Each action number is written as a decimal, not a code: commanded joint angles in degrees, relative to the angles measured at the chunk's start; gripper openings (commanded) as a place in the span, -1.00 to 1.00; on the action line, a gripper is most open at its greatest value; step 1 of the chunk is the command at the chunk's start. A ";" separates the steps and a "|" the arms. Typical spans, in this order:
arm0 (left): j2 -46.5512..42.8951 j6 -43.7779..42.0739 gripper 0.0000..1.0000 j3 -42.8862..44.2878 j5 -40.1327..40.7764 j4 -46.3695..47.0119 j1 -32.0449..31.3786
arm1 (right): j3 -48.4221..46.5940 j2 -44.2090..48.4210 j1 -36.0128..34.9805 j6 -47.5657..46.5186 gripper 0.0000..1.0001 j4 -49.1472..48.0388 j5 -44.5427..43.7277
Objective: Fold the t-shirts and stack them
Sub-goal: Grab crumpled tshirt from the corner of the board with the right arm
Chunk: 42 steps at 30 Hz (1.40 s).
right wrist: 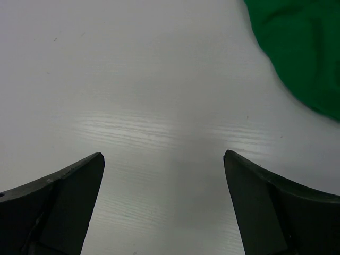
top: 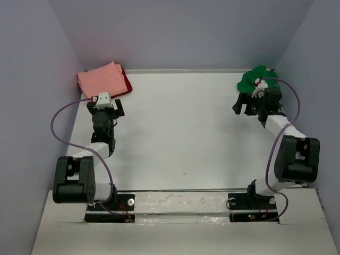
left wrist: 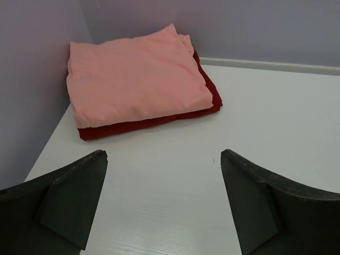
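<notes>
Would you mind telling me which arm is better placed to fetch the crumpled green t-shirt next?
Right. The right gripper hangs open beside the green t-shirt; the left gripper sits by the folded stack opposite.

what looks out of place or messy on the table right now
The green t-shirt lies crumpled and unfolded in the far right corner, while the pink t-shirt sits neatly folded on the dark red t-shirt in the far left corner. Nothing looks damaged.
</notes>
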<state>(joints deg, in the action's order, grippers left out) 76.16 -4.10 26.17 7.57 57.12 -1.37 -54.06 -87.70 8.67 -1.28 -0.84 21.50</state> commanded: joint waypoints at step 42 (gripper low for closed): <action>3.28 -11.29 0.98 15.72 -14.60 -19.12 0.40 | -9.20 -5.27 0.30 -11.38 0.99 12.43 3.65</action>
<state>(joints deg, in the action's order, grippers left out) 77.73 -14.44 35.14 -4.12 41.52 -1.37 -57.06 -89.47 8.67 -12.69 6.70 26.96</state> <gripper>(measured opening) 0.989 0.995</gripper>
